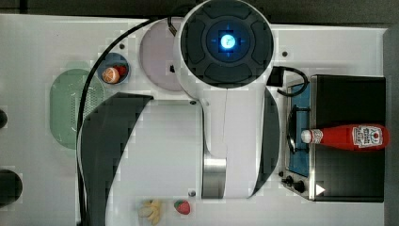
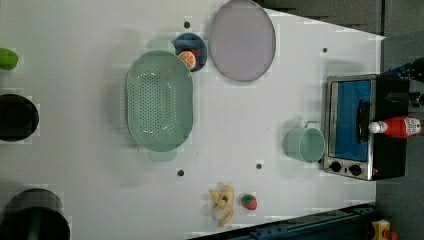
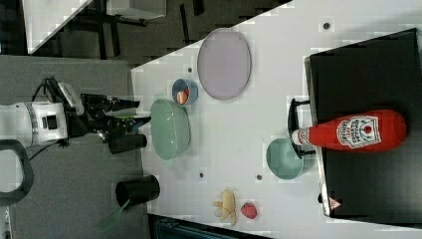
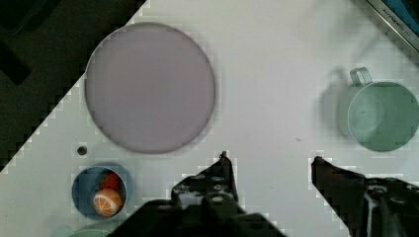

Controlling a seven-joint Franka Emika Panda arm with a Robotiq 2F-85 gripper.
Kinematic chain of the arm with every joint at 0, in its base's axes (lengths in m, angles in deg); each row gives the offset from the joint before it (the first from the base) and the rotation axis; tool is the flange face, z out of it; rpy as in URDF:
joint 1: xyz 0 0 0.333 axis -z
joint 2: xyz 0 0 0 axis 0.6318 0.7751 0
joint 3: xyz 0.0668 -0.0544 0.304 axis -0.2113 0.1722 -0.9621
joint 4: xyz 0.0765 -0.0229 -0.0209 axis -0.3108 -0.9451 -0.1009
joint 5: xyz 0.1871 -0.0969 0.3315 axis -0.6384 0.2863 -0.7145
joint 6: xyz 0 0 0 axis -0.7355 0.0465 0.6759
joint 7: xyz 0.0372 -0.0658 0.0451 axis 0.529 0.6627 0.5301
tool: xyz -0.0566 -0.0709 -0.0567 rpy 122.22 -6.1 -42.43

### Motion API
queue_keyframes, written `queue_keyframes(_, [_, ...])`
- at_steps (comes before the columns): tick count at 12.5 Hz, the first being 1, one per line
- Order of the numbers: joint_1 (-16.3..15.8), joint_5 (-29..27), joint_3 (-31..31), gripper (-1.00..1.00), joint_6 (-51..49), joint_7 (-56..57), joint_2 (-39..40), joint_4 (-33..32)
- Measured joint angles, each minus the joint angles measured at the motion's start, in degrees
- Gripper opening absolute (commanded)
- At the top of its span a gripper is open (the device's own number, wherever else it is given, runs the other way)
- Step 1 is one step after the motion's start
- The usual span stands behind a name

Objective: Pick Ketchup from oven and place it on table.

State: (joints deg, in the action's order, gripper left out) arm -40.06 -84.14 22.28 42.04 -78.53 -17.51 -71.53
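Note:
The Ketchup [image 1: 348, 137] is a red bottle with a white cap, lying on its side on top of the black oven [image 1: 350, 101]. Its cap reaches over the oven's front edge above the door handle. It also shows in the left view as the Ketchup [image 2: 400, 127] on the oven [image 2: 350, 127], and in the right view as the Ketchup [image 3: 353, 132]. My gripper [image 4: 270, 158] hangs open and empty high above the white table [image 4: 276, 74], between the purple plate and the green mug, far from the bottle. In the right view the gripper [image 3: 142, 112] points toward the table.
A pale-purple plate [image 4: 149, 87], a blue bowl [image 4: 99, 190] with an orange half and a strawberry, and a green colander [image 2: 159, 107] lie on the table. A green mug [image 2: 305, 143] stands just before the oven door. A banana [image 2: 222, 204] and a strawberry [image 2: 249, 201] lie near the table edge.

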Motion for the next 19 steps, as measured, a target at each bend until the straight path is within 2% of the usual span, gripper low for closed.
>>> queue_keyframes(2, [0.48, 0.90, -0.10, 0.80, -10.21, 0.00, -10.32, -10.30])
queue_keyframes(3, [1.10, 1.33, -0.35, 1.00, -11.99, 0.00, -15.47, -13.32])
queue_keyframes(4, [1.19, 1.12, -0.15, 1.00, -12.01, 0.00, -19.68, -14.60])
queue_keyframes(6, [1.84, 0.79, 0.15, 1.00, -11.87, 0.00, -24.13, -12.53])
queue_keyframes(8, [1.11, -0.23, 2.52, 1.00, -11.63, -0.01, -24.23, -9.90])
queue_keyframes(12, [2.43, 1.26, 11.76, 1.00, -7.38, -0.01, -21.28, -11.97])
queue_keyframes(17, [3.36, 0.76, 25.44, 1.00, -1.17, 0.01, -8.78, -12.93])
queue_keyframes(19, [4.25, 1.88, 28.51, 1.00, 4.78, 0.01, -5.22, -13.37])
